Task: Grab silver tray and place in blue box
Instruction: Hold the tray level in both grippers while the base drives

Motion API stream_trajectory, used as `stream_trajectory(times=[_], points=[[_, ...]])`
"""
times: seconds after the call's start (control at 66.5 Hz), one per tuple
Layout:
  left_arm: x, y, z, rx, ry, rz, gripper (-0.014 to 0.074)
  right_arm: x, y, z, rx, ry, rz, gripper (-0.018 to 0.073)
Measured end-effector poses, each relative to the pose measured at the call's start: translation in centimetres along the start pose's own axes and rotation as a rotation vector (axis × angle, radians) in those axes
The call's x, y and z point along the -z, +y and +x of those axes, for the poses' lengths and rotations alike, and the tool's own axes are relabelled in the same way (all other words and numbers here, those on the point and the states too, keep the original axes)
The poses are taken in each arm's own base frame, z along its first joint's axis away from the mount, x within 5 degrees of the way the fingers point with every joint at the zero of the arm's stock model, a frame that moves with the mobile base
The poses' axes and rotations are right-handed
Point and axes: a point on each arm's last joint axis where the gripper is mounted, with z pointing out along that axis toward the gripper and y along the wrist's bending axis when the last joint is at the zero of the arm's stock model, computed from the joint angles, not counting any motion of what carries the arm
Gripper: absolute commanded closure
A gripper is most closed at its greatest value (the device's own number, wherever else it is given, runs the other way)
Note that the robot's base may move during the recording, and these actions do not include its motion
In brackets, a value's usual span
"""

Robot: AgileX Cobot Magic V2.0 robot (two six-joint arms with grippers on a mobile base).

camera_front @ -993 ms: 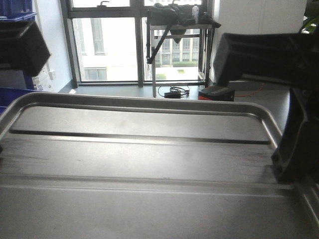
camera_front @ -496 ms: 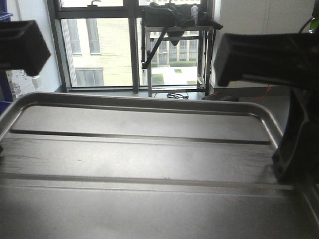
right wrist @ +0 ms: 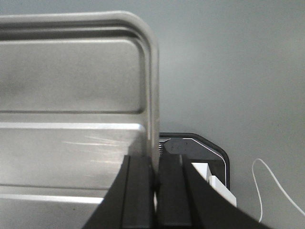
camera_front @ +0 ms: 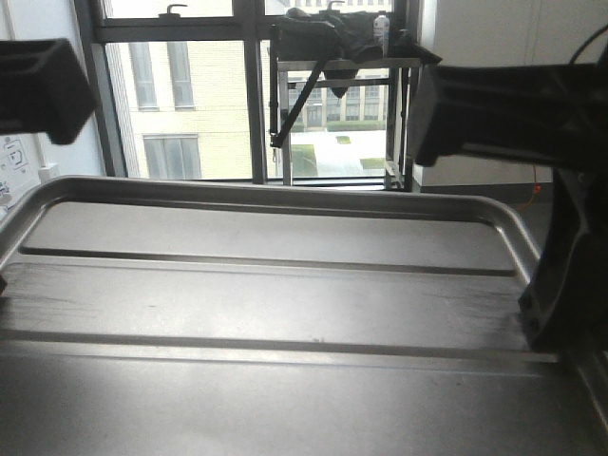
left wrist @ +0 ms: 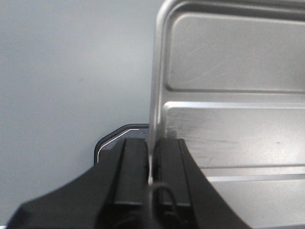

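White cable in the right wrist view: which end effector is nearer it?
Right. The right end effector clamps the silver tray's right rim, the white cable lying below just beyond it. The left end effector clamps the opposite rim, across the tray.

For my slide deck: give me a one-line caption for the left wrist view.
The left gripper clamped shut on the side rim of the silver tray, seen from just behind its fingers.

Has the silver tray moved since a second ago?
Yes. The silver tray sits unchanged in the picture, but the window frame behind has spread outward and grown: tray carried forward, toward the window.
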Motion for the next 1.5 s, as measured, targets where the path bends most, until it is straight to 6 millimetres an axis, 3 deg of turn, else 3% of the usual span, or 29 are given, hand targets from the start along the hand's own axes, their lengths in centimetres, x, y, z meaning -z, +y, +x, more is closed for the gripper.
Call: stream_trajectory(times=[1.504], points=[[0.0,-0.01,-0.03,-0.002,-0.003,0.001,0.061,0.01,-0.01,0.03,0.001,0.001,0.003,0.05]])
